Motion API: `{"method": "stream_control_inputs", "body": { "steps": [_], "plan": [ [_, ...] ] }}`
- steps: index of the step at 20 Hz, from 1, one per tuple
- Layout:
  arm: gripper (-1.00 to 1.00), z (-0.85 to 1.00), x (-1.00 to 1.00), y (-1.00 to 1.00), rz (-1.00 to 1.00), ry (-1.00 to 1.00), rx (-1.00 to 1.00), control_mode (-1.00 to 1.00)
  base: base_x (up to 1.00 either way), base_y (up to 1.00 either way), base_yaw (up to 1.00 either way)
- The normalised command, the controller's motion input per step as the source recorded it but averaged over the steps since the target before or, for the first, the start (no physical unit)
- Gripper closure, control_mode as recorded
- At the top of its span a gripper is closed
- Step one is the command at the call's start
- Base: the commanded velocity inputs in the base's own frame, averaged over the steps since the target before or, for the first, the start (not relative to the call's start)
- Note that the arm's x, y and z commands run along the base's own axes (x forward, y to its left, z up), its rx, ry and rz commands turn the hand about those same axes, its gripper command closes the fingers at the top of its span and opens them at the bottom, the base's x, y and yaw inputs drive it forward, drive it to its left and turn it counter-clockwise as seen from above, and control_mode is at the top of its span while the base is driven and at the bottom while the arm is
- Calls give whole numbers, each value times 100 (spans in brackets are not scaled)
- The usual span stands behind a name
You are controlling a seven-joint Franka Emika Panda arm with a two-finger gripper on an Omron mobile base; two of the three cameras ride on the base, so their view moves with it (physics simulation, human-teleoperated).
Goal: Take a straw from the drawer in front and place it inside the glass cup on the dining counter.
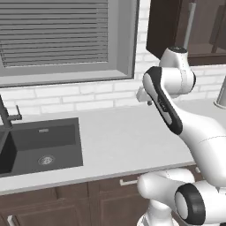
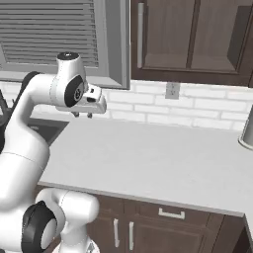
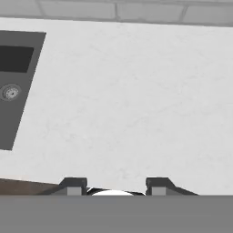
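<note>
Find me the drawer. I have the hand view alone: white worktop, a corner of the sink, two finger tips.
Observer: In the right base view the drawer sits just under the worktop edge, shut, its silver bar handle showing.
Operator: Place the end effector against it.
Observer: The end effector hangs above the worktop below the window, up and left of the drawer in that view, touching nothing.
Operator: Name what stands on the worktop.
Observer: A paper towel holder stands at that view's right edge, cut off by the frame.
</note>
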Motion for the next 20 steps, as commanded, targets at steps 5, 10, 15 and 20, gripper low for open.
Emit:
{"method": "stream_control_inputs", "body": {
  "steps": [5, 10, 15, 20],
  "plan": [
    [-100, 0, 0, 0, 0, 0, 0, 100, -24, 3, 0],
    [-100, 0, 0, 0, 0, 0, 0, 100, -88, 64, -4],
    [-100, 0, 0, 0, 0, 0, 0, 100, -42, 87, -29],
    [-100, 0, 0, 0, 0, 0, 0, 100, -6, 85, -48]
  ]
}}
